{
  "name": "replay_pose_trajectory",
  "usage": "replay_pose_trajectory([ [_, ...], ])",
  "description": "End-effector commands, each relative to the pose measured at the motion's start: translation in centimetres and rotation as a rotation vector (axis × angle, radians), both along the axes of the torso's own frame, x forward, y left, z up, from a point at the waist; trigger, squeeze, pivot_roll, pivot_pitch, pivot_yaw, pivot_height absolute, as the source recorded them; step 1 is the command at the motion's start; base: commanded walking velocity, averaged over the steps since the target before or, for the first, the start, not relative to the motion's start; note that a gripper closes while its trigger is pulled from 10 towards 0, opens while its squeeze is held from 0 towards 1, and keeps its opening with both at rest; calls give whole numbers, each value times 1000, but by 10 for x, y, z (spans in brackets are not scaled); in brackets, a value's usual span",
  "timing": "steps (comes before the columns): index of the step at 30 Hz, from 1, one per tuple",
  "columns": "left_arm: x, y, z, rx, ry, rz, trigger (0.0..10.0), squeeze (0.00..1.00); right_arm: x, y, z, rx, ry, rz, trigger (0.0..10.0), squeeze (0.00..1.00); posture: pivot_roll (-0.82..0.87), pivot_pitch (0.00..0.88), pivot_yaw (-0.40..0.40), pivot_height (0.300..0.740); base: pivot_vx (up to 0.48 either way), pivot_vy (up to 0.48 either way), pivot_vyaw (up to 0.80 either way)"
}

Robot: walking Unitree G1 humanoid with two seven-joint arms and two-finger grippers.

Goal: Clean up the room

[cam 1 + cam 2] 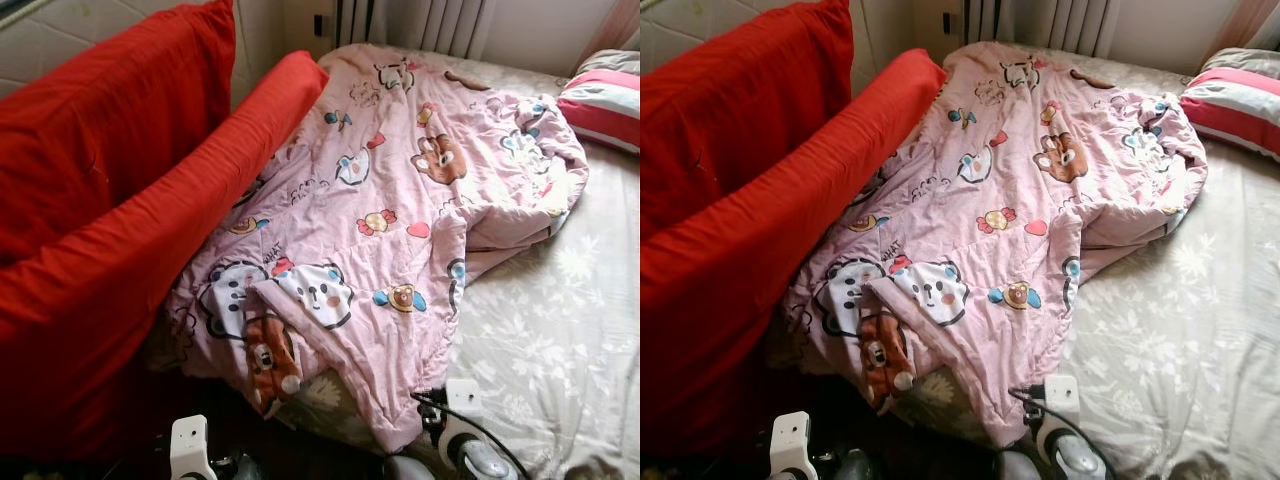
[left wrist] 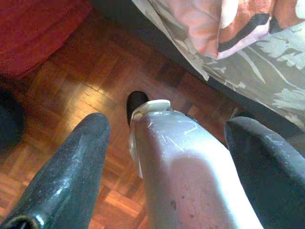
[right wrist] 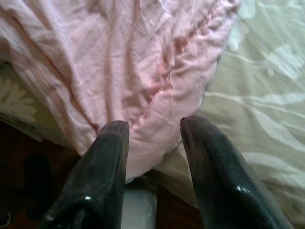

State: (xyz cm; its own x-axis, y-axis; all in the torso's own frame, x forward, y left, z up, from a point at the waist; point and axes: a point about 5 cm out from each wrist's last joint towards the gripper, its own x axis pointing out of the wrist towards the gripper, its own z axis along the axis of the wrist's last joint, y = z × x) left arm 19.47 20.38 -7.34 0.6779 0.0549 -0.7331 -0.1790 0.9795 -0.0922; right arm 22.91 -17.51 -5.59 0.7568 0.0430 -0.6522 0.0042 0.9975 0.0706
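We are looking down at a pink quilt (image 1: 400,230) lying rumpled across the bed (image 1: 560,330), its near corner hanging over the edge beside a red cushion (image 1: 110,260). Our right gripper (image 3: 155,129) is hovering at that corner, fingers (image 3: 107,157) apart, nothing between them. Our left gripper (image 2: 164,138) is hanging over the wood floor (image 2: 71,90), fingers spread, holding nothing.
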Motion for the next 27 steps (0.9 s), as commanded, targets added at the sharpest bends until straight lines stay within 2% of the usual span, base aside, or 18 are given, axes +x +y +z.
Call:
replay_pose_trajectory([
  [1, -9, 2, -4, -8, 19, 20, 10000, 0, -4, 0, -3, 16, 17, 2, 10000, 0, -48, 222, -13, 662, 0, 0, 0],
  [5, -9, 2, -4, -10, 16, 26, 10000, 0, -5, 0, -3, 10, 7, 2, 10000, 0, -46, 224, -13, 642, 0, 0, 0],
  [16, -10, 2, -4, -25, 1, 49, 10000, 0, -9, 1, -6, 12, 24, -8, 10000, 0, -42, 232, -10, 642, 0, 0, 0],
  [27, -8, 3, -2, -48, -36, 73, 10000, 0, -6, 3, -4, 23, -2, -10, 10000, 0, -35, 233, -6, 642, 0, 0, 0],
])
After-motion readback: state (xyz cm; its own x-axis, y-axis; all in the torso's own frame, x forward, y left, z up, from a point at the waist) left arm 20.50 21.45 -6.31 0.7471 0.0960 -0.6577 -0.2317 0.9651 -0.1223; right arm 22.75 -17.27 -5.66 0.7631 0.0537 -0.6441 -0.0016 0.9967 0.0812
